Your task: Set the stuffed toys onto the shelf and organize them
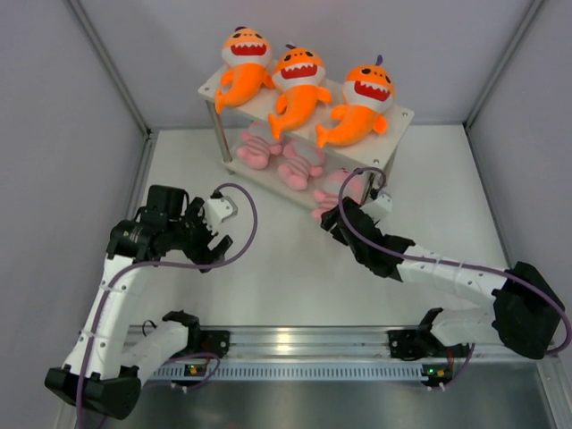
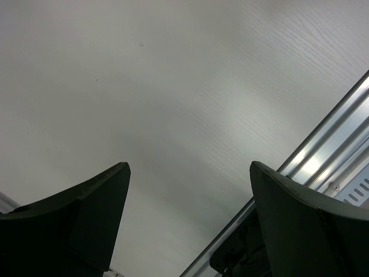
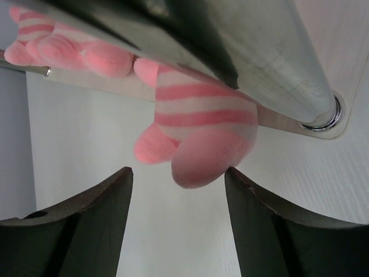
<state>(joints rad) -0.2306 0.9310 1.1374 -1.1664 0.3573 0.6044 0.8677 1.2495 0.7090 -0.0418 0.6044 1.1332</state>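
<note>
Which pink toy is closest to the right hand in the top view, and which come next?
1. Right pink toy, at the shelf's lower right corner, beside the right hand.
2. Middle pink toy, lower tier centre.
3. Left pink toy, lower tier, far left.

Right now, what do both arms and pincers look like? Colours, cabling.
They match: the left arm and right arm have white links, black joint housings and a purple cable looping along each. The left pincer and right pincer have dark, wedge-shaped fingers tapering to blunt tips. Both bases sit on a silver rail.
</note>
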